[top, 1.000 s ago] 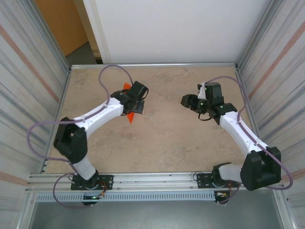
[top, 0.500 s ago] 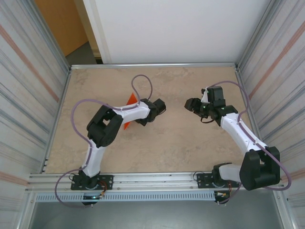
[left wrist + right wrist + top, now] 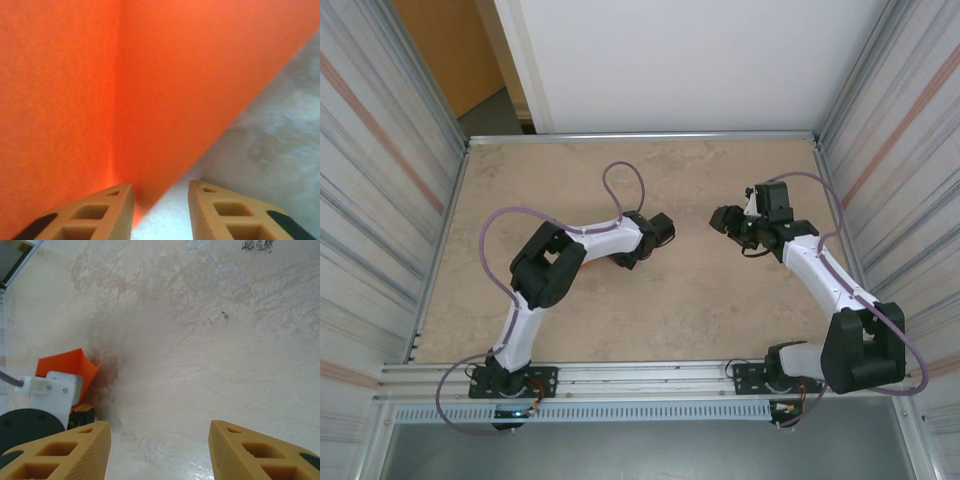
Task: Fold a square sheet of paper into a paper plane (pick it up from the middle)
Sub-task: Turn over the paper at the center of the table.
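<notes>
orange paper (image 3: 165,75) cut off top and left

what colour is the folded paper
Plain bright orange paper; clearest in the left wrist view.

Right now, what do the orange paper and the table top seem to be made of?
The orange paper looks like thin paper, matte and plain, judging by its fine grain and the straight crease running down it. The table top looks hard and smooth, with beige marbled veins and a faint gloss near the camera. It could be stone or printed laminate; I cannot tell which.
</notes>
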